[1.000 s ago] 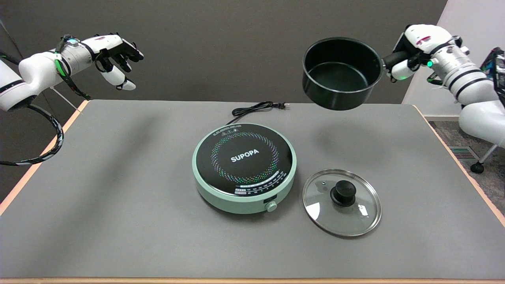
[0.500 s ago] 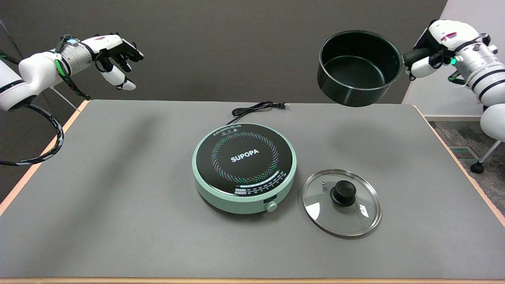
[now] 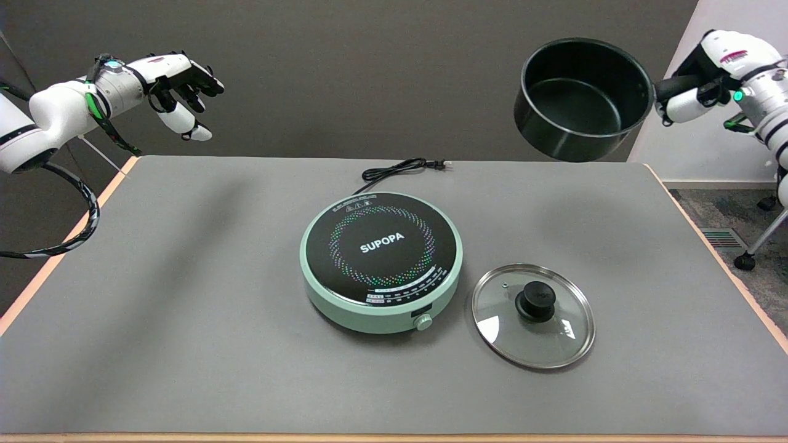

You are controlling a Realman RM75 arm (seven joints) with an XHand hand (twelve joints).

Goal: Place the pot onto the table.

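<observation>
A black pot (image 3: 582, 101) hangs in the air above the table's far right corner, tilted with its empty inside facing me. My right hand (image 3: 708, 77) grips its black handle (image 3: 671, 88) at the upper right of the head view. The pot is well clear of the grey table (image 3: 184, 295) and casts a faint shadow on it below.
A mint-green induction cooker (image 3: 380, 261) with a black top stands mid-table, its black cord (image 3: 400, 167) trailing to the far edge. A glass lid (image 3: 533, 315) with a black knob lies right of the cooker. The idle left hand (image 3: 178, 86) hovers at upper left.
My right hand has carried the pot further to the right and slightly higher. The cooker, lid and left hand have not moved.
</observation>
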